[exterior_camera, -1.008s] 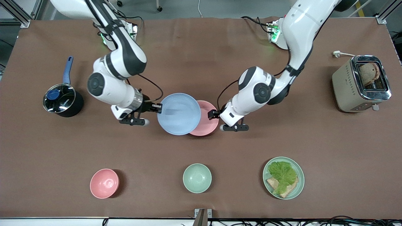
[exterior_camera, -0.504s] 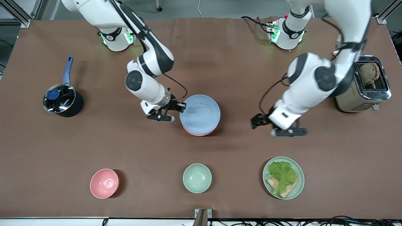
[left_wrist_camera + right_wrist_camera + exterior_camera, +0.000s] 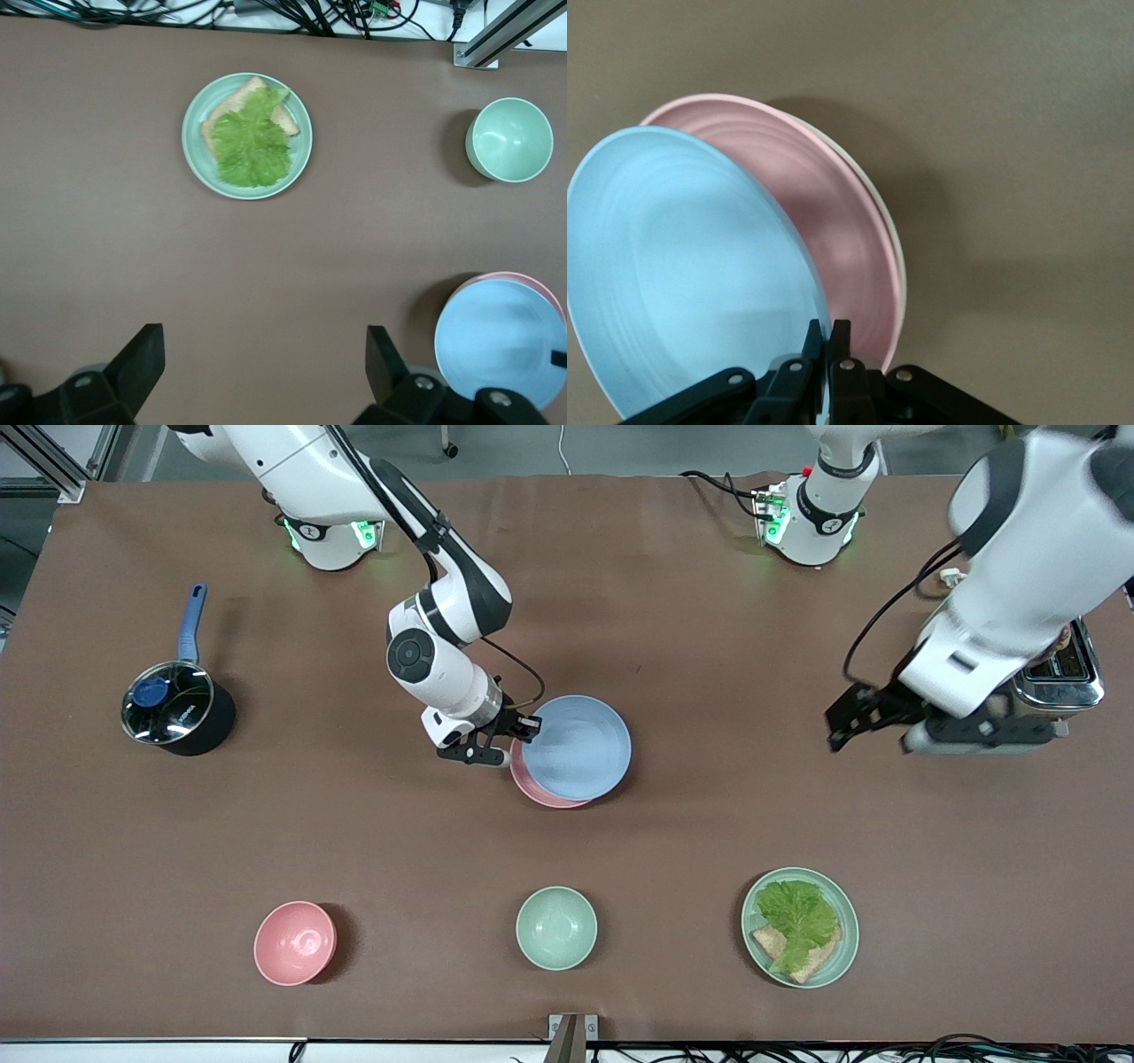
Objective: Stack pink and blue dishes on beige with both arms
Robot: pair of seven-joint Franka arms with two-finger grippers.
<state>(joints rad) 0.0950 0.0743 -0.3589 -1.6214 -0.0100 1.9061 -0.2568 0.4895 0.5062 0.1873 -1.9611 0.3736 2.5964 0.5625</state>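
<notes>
The right gripper [image 3: 529,729] is pinching the rim of the blue plate [image 3: 577,747], holding it tilted over the pink plate [image 3: 530,783], which sits on the beige plate [image 3: 888,232] mid-table. The left gripper [image 3: 842,722] hangs with its fingers spread wide, up over the table by the toaster [image 3: 1072,682].

Blue plate [image 3: 578,747] over pink plate [image 3: 530,783], mid-table; three dishes nearer camera; pot, toaster at table ends.
</notes>
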